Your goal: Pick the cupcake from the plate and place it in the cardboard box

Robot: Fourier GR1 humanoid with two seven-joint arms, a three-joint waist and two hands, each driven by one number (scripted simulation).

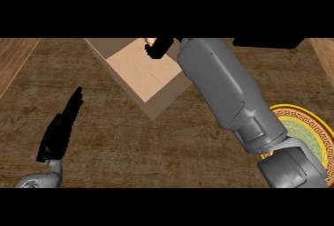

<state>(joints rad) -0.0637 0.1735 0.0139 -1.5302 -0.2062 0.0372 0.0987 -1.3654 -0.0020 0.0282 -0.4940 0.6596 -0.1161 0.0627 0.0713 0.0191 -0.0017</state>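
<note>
Right hand (158, 47) fingers curled round the cupcake (150, 41) hung over the cardboard box (145, 73); lowering below the walls before releasing looked best; left hand (60, 132) rested, fingers straight.

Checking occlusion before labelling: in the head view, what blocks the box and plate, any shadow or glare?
Head view: the right forearm crosses the box and hides part of the plate; the right hand is mostly cut off at the top edge; the box's inner wall is shaded darker; no glare.
</note>
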